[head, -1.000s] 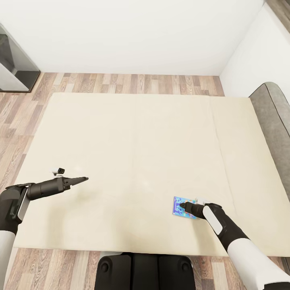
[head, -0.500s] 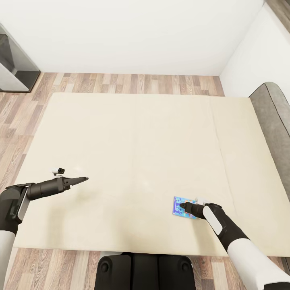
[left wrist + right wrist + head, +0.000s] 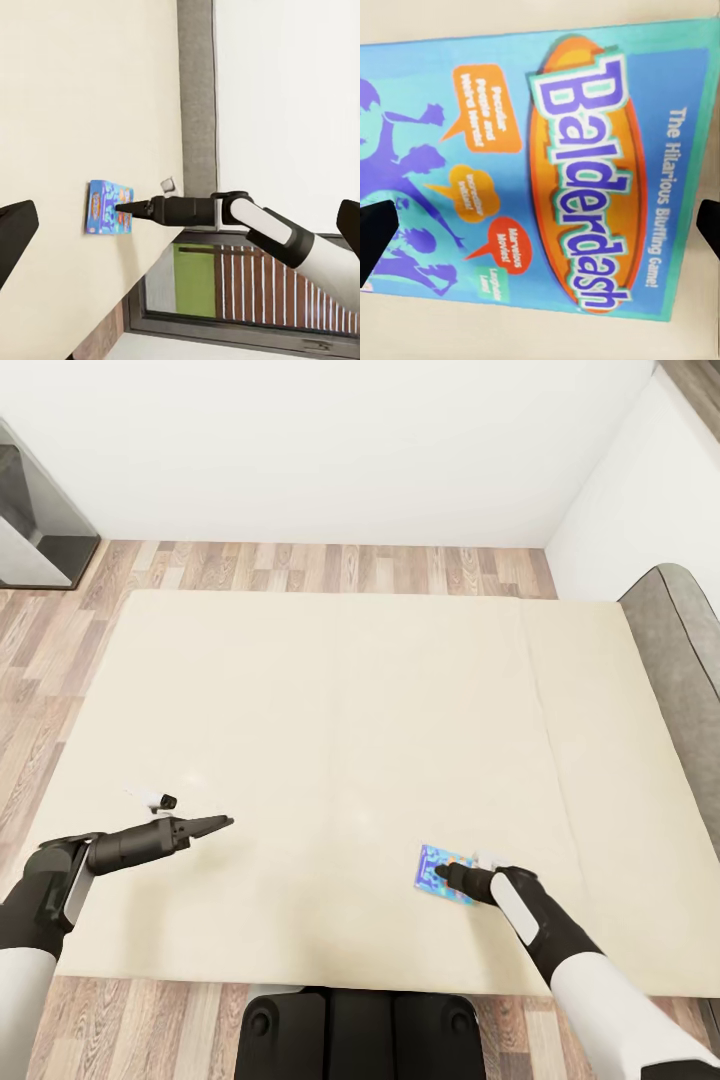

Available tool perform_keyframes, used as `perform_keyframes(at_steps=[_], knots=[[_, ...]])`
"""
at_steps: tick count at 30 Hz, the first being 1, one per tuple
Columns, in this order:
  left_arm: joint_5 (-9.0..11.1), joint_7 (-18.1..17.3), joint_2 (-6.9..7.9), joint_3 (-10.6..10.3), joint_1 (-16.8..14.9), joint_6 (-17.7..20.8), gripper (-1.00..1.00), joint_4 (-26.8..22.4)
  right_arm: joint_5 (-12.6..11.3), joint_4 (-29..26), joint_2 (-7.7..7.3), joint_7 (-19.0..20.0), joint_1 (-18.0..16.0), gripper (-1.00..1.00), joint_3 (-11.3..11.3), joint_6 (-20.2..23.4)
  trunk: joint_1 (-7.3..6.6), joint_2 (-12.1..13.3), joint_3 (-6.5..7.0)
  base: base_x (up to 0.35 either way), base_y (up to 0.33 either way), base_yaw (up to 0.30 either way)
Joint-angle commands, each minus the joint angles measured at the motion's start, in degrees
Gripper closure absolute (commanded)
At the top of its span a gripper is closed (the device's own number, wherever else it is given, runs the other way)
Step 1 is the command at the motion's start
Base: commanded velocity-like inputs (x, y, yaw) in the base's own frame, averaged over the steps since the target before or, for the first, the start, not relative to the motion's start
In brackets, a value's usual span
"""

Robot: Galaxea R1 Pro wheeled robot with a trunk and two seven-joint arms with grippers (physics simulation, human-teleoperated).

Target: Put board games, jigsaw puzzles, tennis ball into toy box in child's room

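A blue Balderdash board game (image 3: 436,868) lies flat on the cream bed (image 3: 330,690), near its front edge, right of centre. My right gripper (image 3: 446,874) is down on the box. In the right wrist view its lid (image 3: 547,172) spans the frame, with the dark fingertips (image 3: 375,232) wide apart at the sides, so the gripper is open. My left gripper (image 3: 224,822) hovers open over the bed's front left with nothing in it. From the left wrist the game (image 3: 109,208) shows with the right gripper (image 3: 121,209) at its edge.
A grey padded headboard (image 3: 680,640) borders the bed on the right, against a white wall. Wooden floor (image 3: 300,565) runs behind the bed and on its left. A dark glass-fronted cabinet (image 3: 40,520) stands at the back left.
My right gripper has shifted slightly left, and the board game slid left with it. The left arm has moved a little down and to the right over the bed.
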Motion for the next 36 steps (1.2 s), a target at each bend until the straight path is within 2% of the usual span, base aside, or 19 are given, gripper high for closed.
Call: perform_keyframes(at_steps=[1,14,22,23,31,36], knots=[[0.0,-0.2,0.00,0.0,0.0,0.6,-1.00,0.0,-0.6,0.0,-0.08,-0.6,0.0,-1.00,0.4,-0.2,0.03,-0.1,-0.06,0.000,0.000,0.000],[-0.1,-0.2,-0.04,-0.1,0.0,0.4,-1.00,0.0,-0.7,0.1,-0.20,-0.4,0.0,-1.00,0.6,-1.0,0.03,-0.1,-0.06,0.000,0.000,0.000],[-0.1,-0.2,-0.09,-0.1,0.1,0.3,-1.00,0.0,-0.7,0.1,-0.47,2.1,0.0,-1.00,0.6,-0.8,0.03,-0.1,-0.06,0.000,0.000,0.000],[-0.1,-0.2,-0.16,-0.1,0.1,0.3,-1.00,0.0,-0.7,0.1,-0.50,4.6,0.0,-1.00,0.6,-0.8,0.03,-0.1,-0.06,0.000,0.000,0.000],[-0.1,-0.1,-0.27,-0.1,0.1,0.2,-1.00,0.0,-0.7,0.1,-0.58,5.8,0.0,-1.00,0.6,-0.6,0.03,-0.1,-0.06,0.000,0.000,0.000],[-0.2,0.0,-0.29,-0.2,0.1,0.2,-1.00,0.0,-0.7,0.1,-0.68,8.5,0.0,-1.00,0.6,-0.5,0.03,-0.1,-0.06,0.000,0.000,0.000]])
